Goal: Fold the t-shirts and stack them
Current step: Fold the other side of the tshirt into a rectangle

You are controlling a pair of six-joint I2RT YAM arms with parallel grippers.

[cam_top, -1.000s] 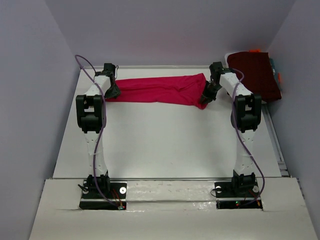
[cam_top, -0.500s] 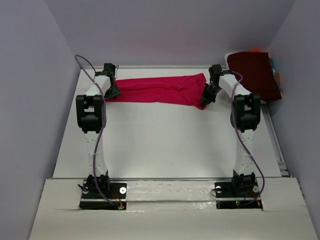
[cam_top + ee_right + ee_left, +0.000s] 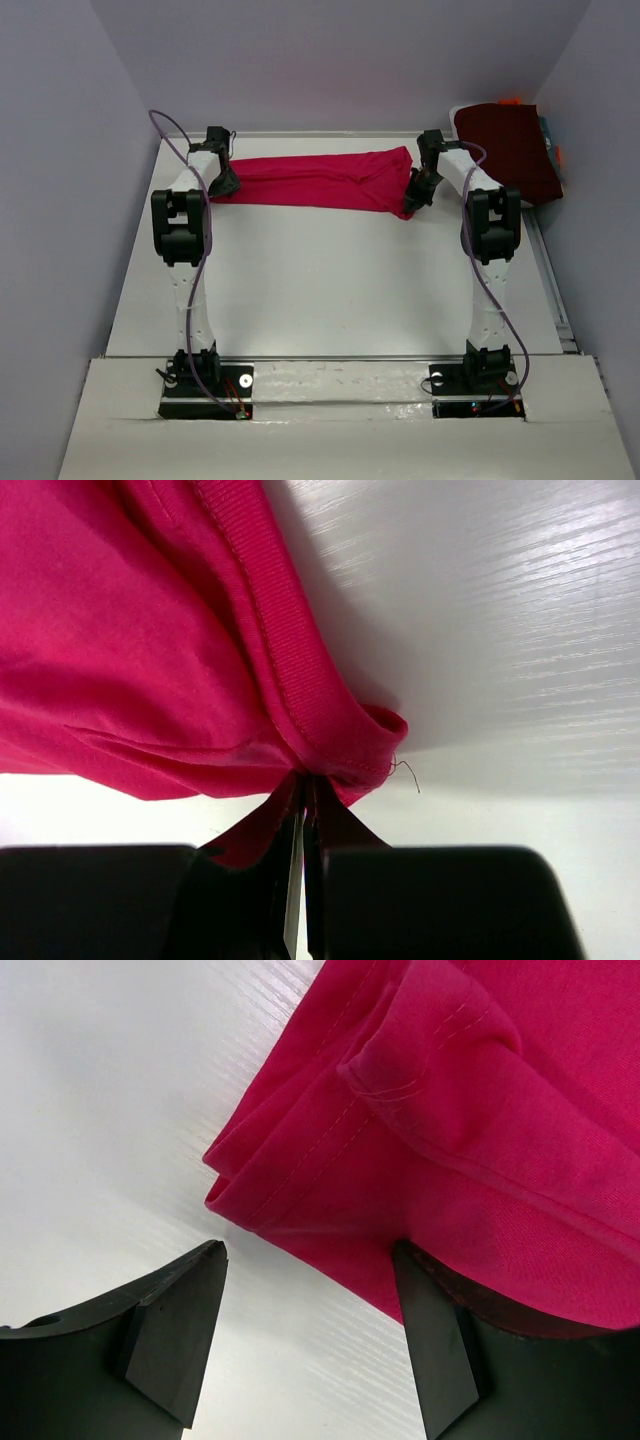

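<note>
Two ends of the crimson t-shirt (image 3: pixel 320 180) are attended: the right gripper (image 3: pixel 303 820) is pinched on its ribbed edge, while the left gripper (image 3: pixel 310 1290) is spread wide, with cloth apparently touching one finger. The shirt is stretched along the far side of the table (image 3: pixel 330 290), judged mid-fold; a left grasp is needed next.

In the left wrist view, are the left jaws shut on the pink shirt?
No, the left jaws stand wide apart, not clamping the shirt.
</note>
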